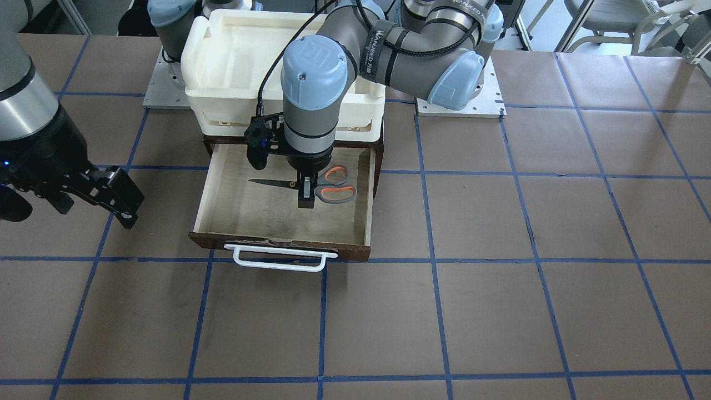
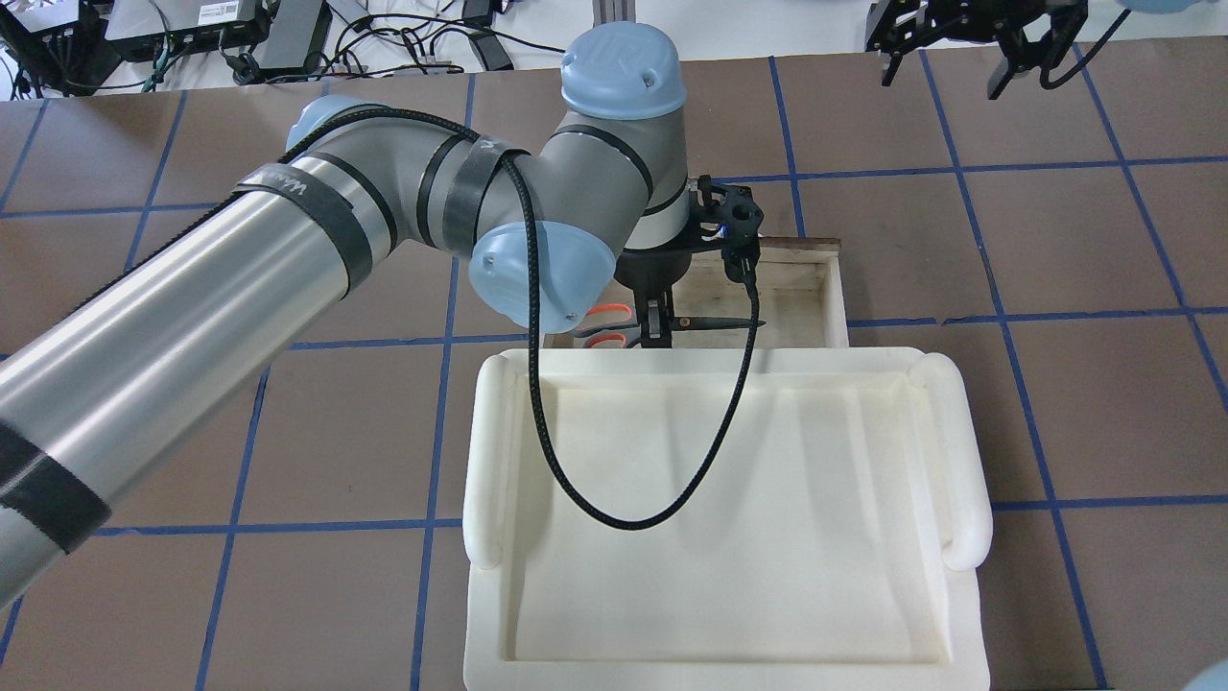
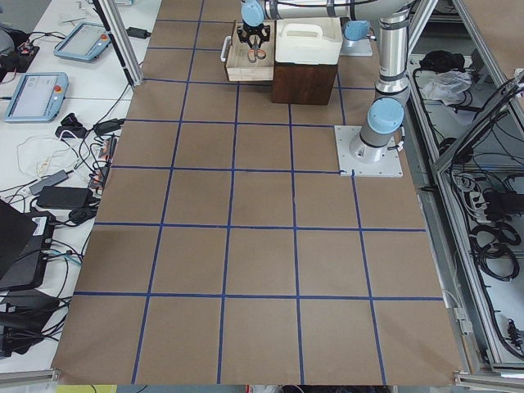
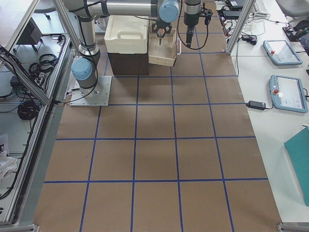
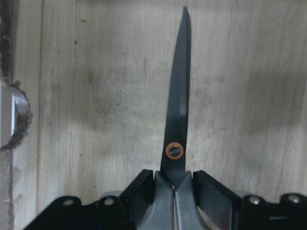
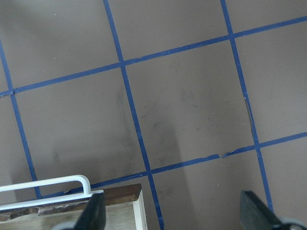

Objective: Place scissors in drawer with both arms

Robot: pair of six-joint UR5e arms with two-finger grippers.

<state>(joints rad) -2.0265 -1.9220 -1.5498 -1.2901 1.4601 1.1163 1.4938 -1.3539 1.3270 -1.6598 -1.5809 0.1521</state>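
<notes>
The scissors [image 1: 333, 193] are inside the open dark brown drawer [image 1: 280, 242], low over its pale plywood floor, with the blade pointing along the drawer's width. My left gripper [image 1: 305, 201] reaches straight down into the drawer. In the left wrist view its fingers [image 5: 139, 191] are shut on the scissors' [image 5: 177, 115] grey neck just behind the orange pivot. The overhead view shows the blade [image 2: 715, 323] sticking out from under the left gripper [image 2: 655, 332]. My right gripper [image 1: 119, 194] hangs open and empty above the table beside the drawer, near the drawer's front corner [image 6: 120, 201].
A cream-white plastic tray [image 1: 233, 55] sits on top of the cabinet behind the drawer and hides most of it from overhead [image 2: 720, 480]. The white bar handle [image 1: 280, 259] juts from the drawer's front. Brown table with blue tape grid all around.
</notes>
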